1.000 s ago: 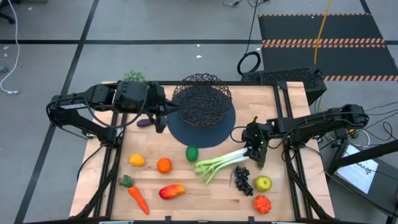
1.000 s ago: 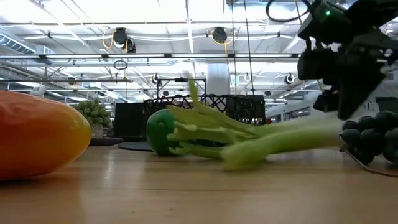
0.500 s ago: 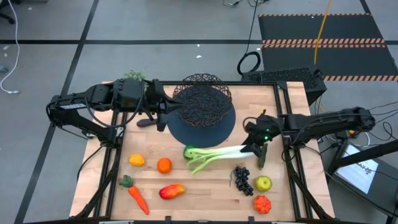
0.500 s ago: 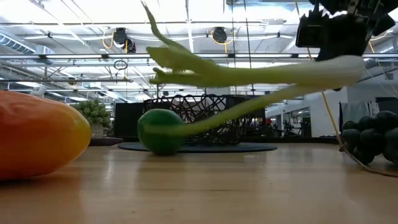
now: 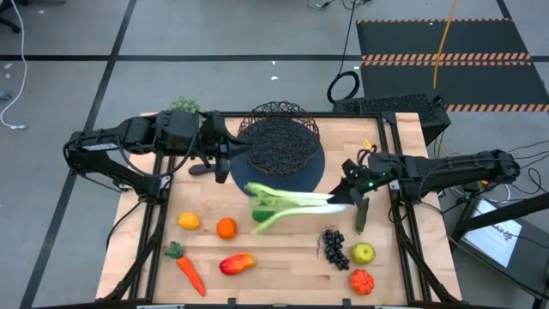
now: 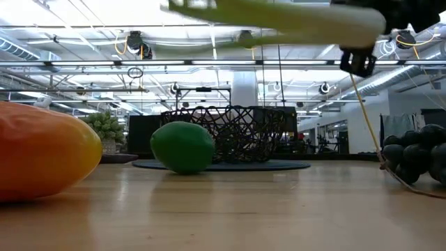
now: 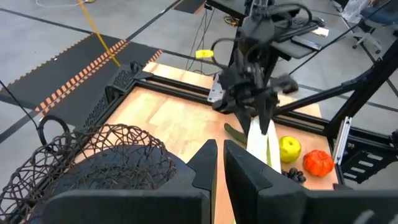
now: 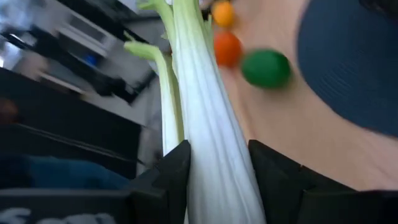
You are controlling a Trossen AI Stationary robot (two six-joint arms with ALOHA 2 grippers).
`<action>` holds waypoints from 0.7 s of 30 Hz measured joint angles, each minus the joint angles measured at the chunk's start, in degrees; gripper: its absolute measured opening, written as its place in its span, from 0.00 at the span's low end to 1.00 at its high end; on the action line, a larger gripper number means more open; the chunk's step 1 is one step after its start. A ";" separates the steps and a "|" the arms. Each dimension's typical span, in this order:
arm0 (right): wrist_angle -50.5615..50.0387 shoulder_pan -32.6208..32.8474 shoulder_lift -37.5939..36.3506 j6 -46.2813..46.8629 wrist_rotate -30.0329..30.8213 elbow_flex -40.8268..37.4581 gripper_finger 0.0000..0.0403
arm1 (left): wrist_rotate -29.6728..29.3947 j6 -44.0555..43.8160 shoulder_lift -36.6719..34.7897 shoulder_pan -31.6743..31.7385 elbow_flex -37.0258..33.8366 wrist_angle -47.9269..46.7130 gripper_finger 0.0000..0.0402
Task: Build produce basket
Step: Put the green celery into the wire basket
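Note:
The long green-white leek (image 5: 296,200) hangs in the air above the table, with my right gripper (image 5: 349,196) shut on its white end. Its green leaves (image 5: 257,193) reach toward the flat dark mat (image 5: 296,182) and the black wire basket (image 5: 279,137) standing on it. In the low view the leek (image 6: 279,17) runs along the top, above the lime (image 6: 182,146). My left gripper (image 5: 226,160) hovers shut at the basket's left side, touching nothing; its wrist view shows the basket (image 7: 87,155). My right gripper pinches the leek's thick white stalk (image 8: 214,146) between its two fingers (image 8: 177,168), near the root end. The fingers come nearly level from the table's right side and point along the stalk. The leek is lifted clear and sticks out about level toward the left.
On the near half of the table lie a lemon (image 5: 189,221), orange (image 5: 226,227), carrot (image 5: 187,270), mango (image 5: 238,263), grapes (image 5: 334,247), apple (image 5: 364,252), tomato (image 5: 362,281) and cucumber (image 5: 358,216). A fuzzy green clump (image 5: 184,105) sits far left.
My right gripper has risen and rolled its wrist, carrying the leek with it. The leek, which lay on the table, is now lifted clear and about level, and its green end has swung up and toward the basket, baring the lime.

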 joint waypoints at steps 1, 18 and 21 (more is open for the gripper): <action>2.12 0.00 -0.03 1.10 0.02 0.00 0.36 | 0.01 -0.08 -0.15 0.00 0.00 0.02 0.08; 39.85 -0.07 -0.06 -1.45 20.66 0.04 0.36 | -4.50 0.50 -11.15 1.08 0.09 -2.51 0.08; 43.65 -0.07 -0.06 -5.10 23.60 0.04 0.36 | -4.64 0.50 -11.56 1.54 0.07 -2.75 0.08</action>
